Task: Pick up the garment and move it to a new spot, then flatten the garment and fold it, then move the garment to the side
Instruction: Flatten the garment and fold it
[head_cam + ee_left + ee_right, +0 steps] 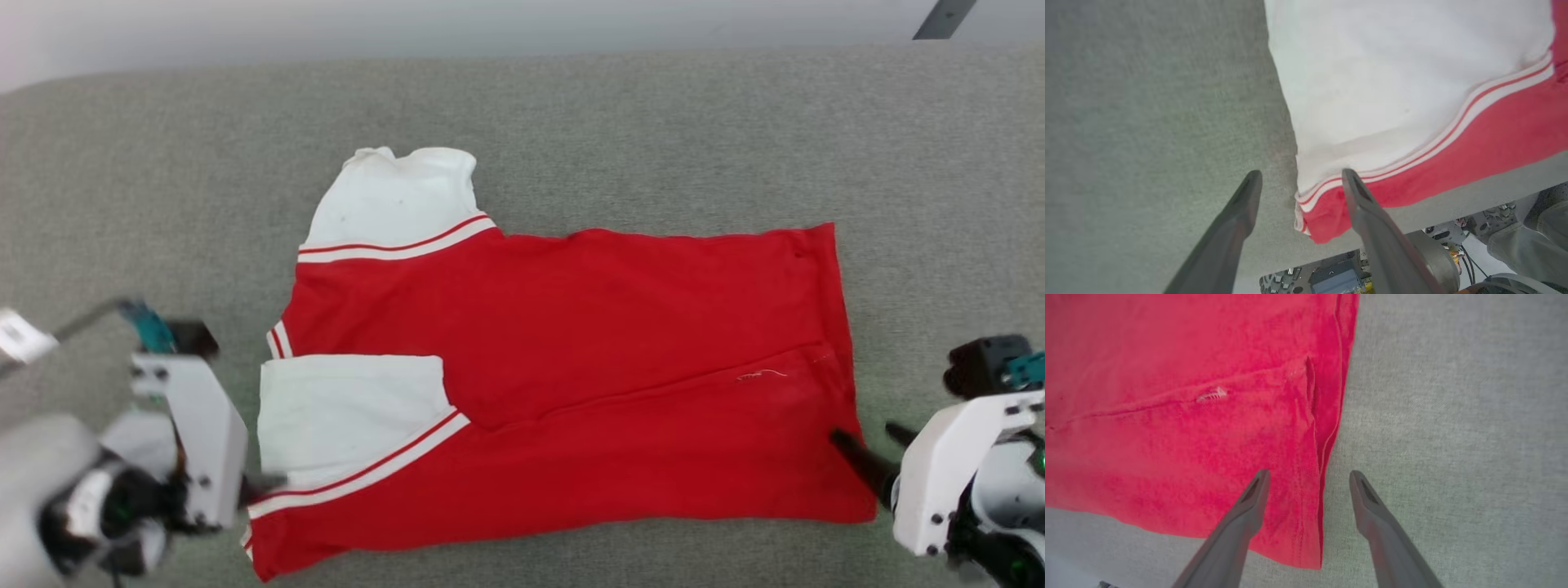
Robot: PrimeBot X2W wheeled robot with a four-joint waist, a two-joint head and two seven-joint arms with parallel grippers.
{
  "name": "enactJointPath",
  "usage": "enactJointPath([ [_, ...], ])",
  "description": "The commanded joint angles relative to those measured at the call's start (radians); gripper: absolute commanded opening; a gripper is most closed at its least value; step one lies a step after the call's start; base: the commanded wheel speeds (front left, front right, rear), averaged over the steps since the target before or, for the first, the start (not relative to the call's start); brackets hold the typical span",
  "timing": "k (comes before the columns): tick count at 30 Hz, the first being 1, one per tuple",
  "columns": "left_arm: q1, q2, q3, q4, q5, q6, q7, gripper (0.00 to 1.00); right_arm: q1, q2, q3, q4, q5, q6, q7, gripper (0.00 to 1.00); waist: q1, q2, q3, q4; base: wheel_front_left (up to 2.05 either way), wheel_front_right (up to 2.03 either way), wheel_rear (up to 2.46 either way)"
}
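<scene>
The garment (571,367), a red jersey with white lining and white-and-red striped trim, lies flat on the grey table (653,131), its near part folded over along a crease. My left gripper (265,486) is open at the garment's near left corner. In the left wrist view the left gripper (1302,175) has one finger over the bare table and the other over the striped trim (1412,155). My right gripper (864,433) is open at the near right corner. In the right wrist view the right gripper (1309,473) straddles the red hem (1327,449). Neither holds anything.
The grey cloth-covered table stretches wide on all but the near side of the garment. Its front edge runs just below the garment's near corner (1323,228), with the robot's base and wiring (1331,277) beneath. A dark bar (943,18) shows beyond the far right edge.
</scene>
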Motion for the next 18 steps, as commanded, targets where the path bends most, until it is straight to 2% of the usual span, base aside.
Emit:
enactJointPath([
  [1, -0.033, 0.020, 0.014, -0.016, 0.013, 0.007, 0.007, 1.00, -0.018, 0.001, -0.009, -0.014, 0.008, -0.002, -0.025, 1.00, 0.0000, 0.0000, -0.004, -0.010, 0.00, 0.00, 0.00],
  [5, -0.107, 0.040, 0.051, -0.040, 0.035, 0.011, 0.018, 1.00, -0.042, 0.016, -0.023, -0.046, 0.000, -0.002, -0.112, 1.00, 0.0000, 0.0000, -0.001, -0.033, 0.00, 0.00, 0.00],
  [8, -0.167, 0.028, 0.078, -0.022, 0.064, -0.007, 0.004, 1.00, -0.082, 0.032, -0.024, -0.070, -0.016, -0.002, -0.212, 1.00, 0.0000, 0.0000, 0.008, -0.058, 0.00, 0.00, 0.00],
  [10, -0.210, 0.007, 0.098, 0.020, 0.095, -0.031, -0.028, 1.00, -0.108, 0.044, -0.012, -0.079, -0.028, -0.002, -0.303, 1.00, 0.0000, 0.0000, 0.019, -0.077, 0.00, 0.00, 0.00],
  [18, -0.349, -0.106, 0.138, 0.285, 0.205, -0.180, -0.173, 1.00, -0.211, 0.056, 0.095, -0.050, -0.074, -0.002, -0.685, 1.00, 0.0000, 0.0000, 0.082, -0.173, 0.00, 0.00, 0.00],
])
